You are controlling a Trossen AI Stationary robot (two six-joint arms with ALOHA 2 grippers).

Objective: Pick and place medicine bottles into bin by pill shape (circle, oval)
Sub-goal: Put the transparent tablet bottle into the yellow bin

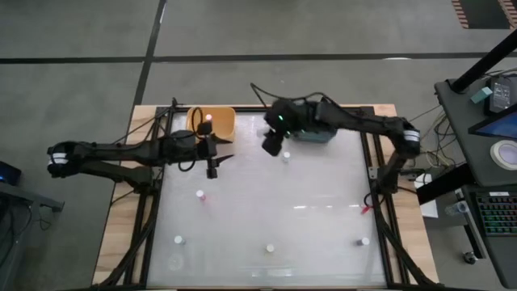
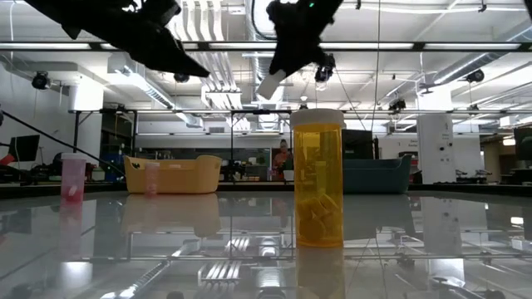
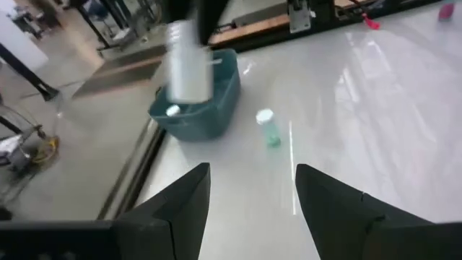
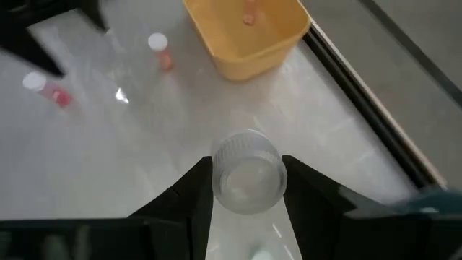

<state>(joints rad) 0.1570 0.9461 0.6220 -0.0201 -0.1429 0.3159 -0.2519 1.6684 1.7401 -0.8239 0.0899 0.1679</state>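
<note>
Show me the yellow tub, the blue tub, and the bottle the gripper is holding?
yellow tub [image 4: 249, 54]: right wrist view, on its front wall.
blue tub [image 3: 209, 115]: left wrist view, on its side wall.
held bottle [image 4: 247, 180]: right wrist view, on its white cap, between the right gripper's fingers.

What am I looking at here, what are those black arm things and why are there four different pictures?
These are two robot arms at a glass-topped table. One camera looks straight down, one sits at table height, and one rides on each wrist. The right gripper holds a white-capped medicine bottle in the air near the teal bin. The left gripper is open and empty, near the yellow bin. More small bottles stand scattered on the table; the nearest in the low view is amber.
</note>
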